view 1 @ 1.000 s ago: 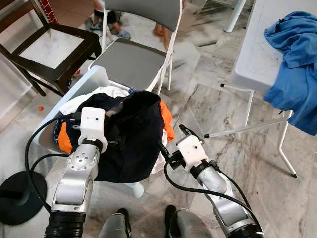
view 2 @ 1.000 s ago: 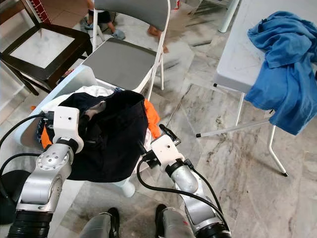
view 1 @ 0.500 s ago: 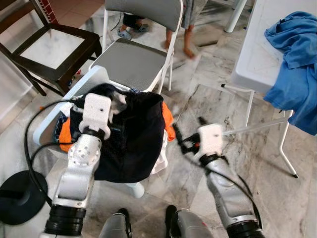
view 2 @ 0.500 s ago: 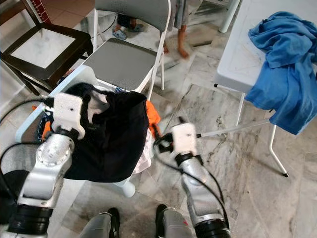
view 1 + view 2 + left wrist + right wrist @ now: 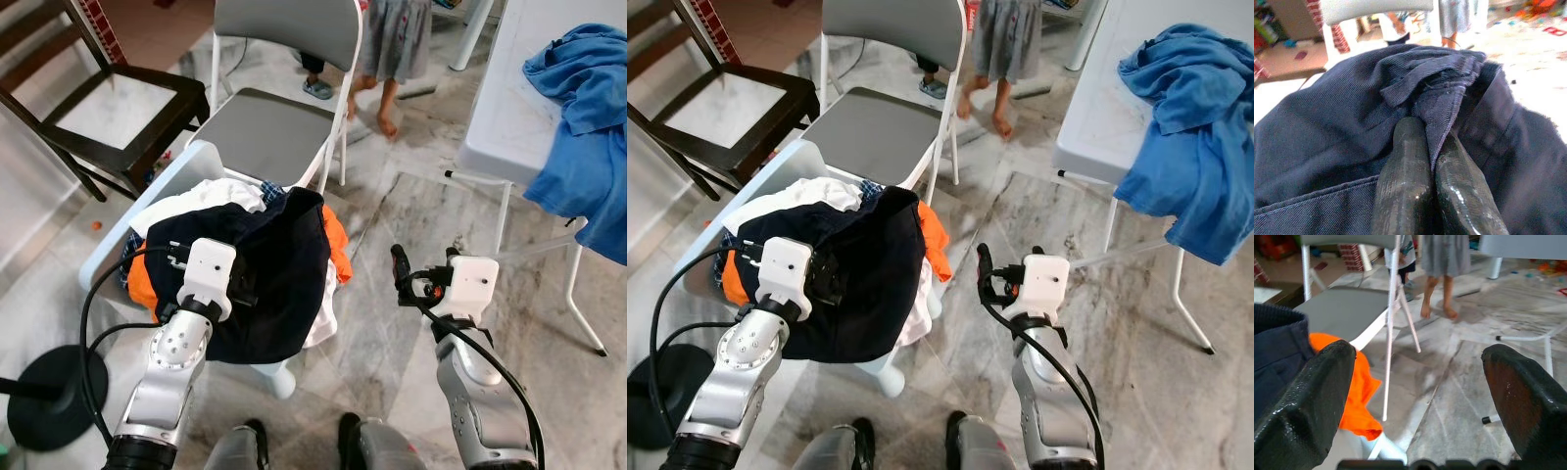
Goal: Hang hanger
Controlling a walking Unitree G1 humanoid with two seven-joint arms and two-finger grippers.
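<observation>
Left end effector (image 5: 1432, 161) is clamped on a fold of the dark navy garment (image 5: 269, 269), which sits on the heaped laundry basket (image 5: 186, 166) at near left. Right end effector (image 5: 1420, 382) hangs above the floor just right of the basket, fingers (image 5: 1308, 396) wide apart, gripping nothing. No hanger can be made out, so I'd call this the pick-up stage; next comes lifting the garment clear. Grey folding chair (image 5: 279, 122) beyond, blue cloth (image 5: 578, 108) on the white tabletop (image 5: 514, 108) far right, marble floor (image 5: 392, 220), a person's legs (image 5: 387, 83) at the far end.
</observation>
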